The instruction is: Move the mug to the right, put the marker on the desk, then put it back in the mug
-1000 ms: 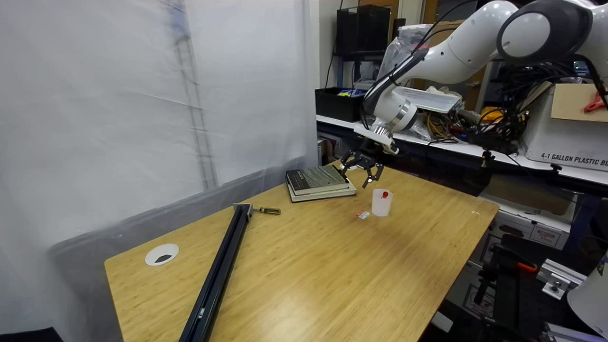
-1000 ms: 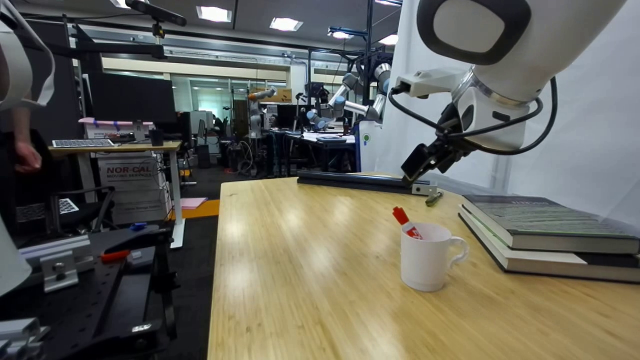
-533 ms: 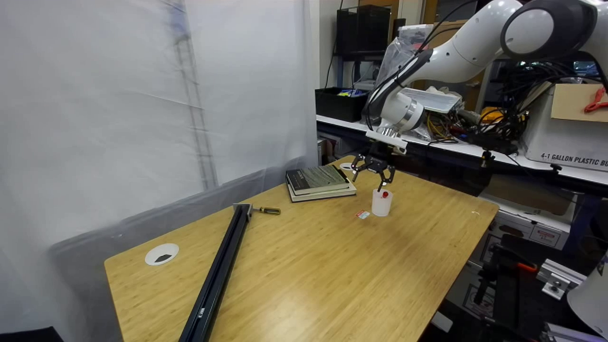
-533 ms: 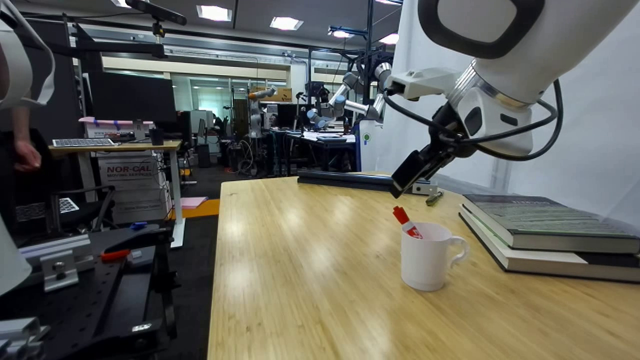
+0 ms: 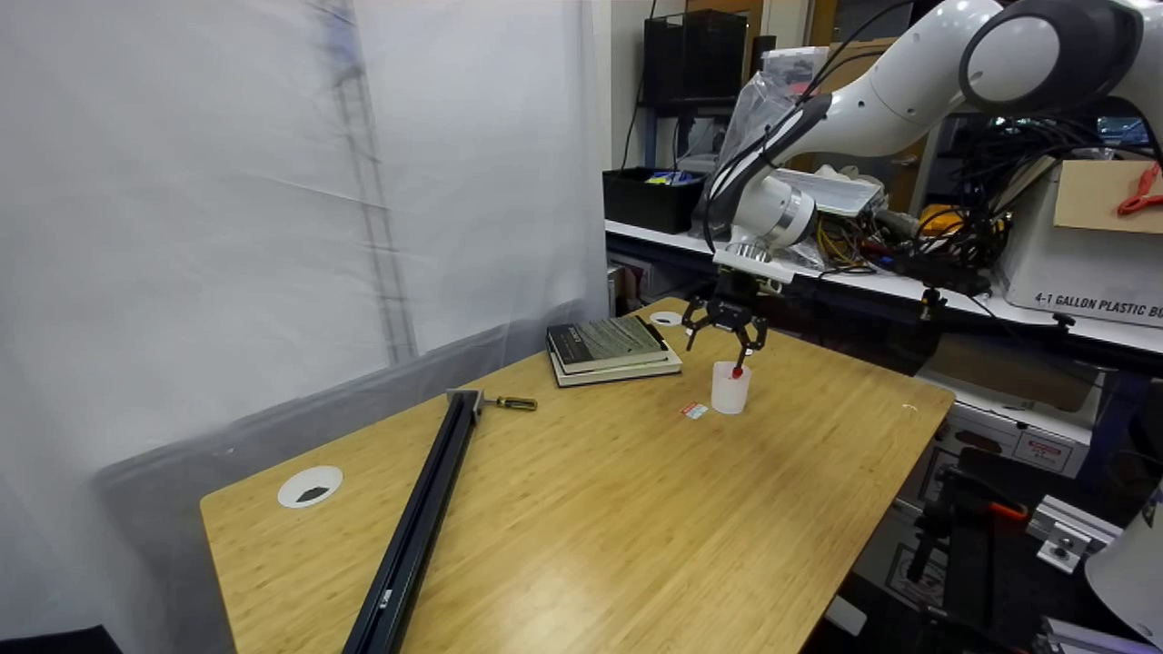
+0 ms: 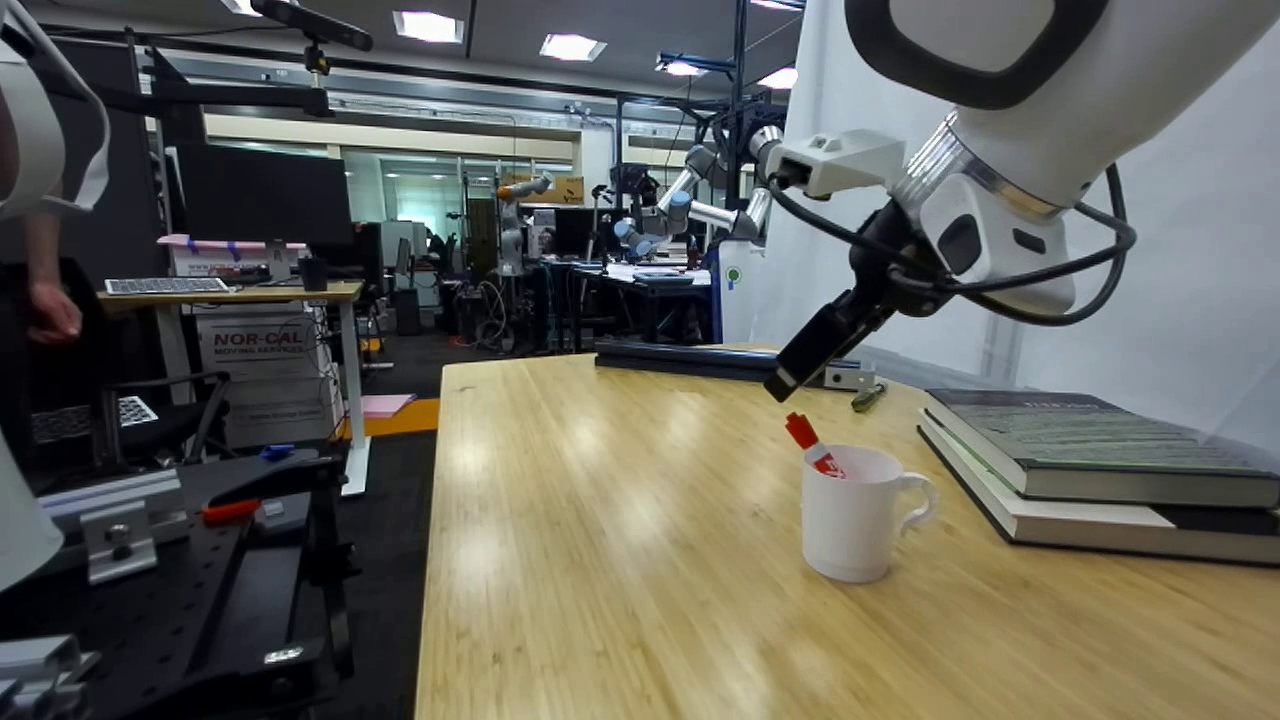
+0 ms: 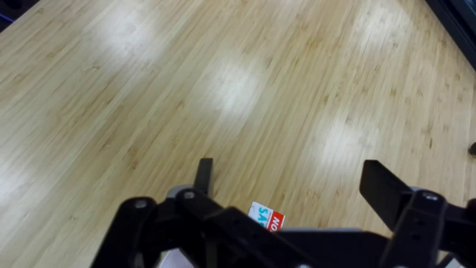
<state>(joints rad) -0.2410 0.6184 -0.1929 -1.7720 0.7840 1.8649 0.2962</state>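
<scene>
The gripper (image 7: 291, 182), spread and empty, has been brought nearer the marker (image 6: 803, 433) in the mug (image 6: 848, 525); grasping is presumably intended.

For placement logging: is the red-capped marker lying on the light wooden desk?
No, the marker leans inside the white cylindrical mug, poking above its rim.

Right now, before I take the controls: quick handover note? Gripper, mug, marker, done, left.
The gripper is open, holding nothing, close to the red end of the marker.
The mug stands upright on the desk, apart from the books; the marker leans inside it.
Done: nothing these views confirm; can't tell whether the mug has been moved.
Left: probably mug to the right if not done, marker out onto the desk, then back in.
</scene>
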